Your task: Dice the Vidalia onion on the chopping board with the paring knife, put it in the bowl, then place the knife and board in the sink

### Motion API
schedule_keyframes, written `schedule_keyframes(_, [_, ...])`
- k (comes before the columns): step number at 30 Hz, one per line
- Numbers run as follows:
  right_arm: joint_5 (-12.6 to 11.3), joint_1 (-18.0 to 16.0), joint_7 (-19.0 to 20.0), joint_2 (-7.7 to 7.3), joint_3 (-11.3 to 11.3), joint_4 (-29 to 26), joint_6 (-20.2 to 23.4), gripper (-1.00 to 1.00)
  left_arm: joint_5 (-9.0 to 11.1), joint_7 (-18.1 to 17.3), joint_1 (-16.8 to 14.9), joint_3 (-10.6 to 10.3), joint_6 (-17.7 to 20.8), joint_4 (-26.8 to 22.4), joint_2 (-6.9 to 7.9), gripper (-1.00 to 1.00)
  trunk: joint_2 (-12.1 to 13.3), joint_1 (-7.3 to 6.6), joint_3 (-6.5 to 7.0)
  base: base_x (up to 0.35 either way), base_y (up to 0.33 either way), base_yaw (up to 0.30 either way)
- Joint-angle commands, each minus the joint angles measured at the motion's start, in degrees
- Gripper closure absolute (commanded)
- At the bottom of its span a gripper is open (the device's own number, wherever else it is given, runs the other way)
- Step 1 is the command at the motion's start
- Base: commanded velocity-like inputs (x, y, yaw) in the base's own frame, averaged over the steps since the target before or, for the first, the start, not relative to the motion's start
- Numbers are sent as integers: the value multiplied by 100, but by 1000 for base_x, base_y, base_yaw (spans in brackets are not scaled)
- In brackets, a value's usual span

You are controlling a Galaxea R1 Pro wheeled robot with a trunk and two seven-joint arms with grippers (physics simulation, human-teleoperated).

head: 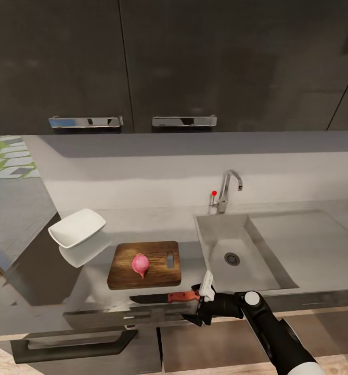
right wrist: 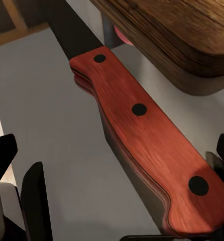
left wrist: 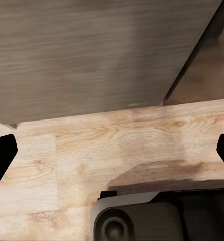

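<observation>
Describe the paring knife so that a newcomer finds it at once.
Start at the sink, then look left to the chopping board. On the countertop at the board's near edge lies the paring knife, the only thing with a red handle, beside the right gripper.

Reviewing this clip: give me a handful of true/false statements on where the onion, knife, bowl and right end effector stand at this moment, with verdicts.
1. The onion lies on the chopping board. True.
2. The paring knife is in the sink. False: it lies flat on the countertop along the board's near edge.
3. The right end effector is open at the butt of the knife's red handle. True: the handle lies between its fingers, not yet clamped.
4. The bowl holds diced onion. False: it is empty, and the onion is whole.
5. The bowl sits right of the sink. False: it is left of the board, at the far end from the sink.
</observation>
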Motion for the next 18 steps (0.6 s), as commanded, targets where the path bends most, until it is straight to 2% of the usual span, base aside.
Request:
schedule_keyframes(1, [11,-3,14,-3,7,-11,38,-100,4,28,0,-18,-9,8,6,-100,-11,4,-11,0,0,0])
schedule_keyframes(3, [11,-3,14,-4,7,-11,38,-100,4,28,0,-18,-9,23,6,-100,-11,4,-11,0,0,0])
schedule_keyframes(4, [11,-3,14,-4,7,-11,38,100,4,28,0,-18,-9,29,6,-100,-11,4,-11,0,0,0])
schedule_keyframes(18, [13,-3,14,4,7,-11,38,100,4,28,-6,-18,-9,39,6,-100,-11,4,-11,0,0,0])
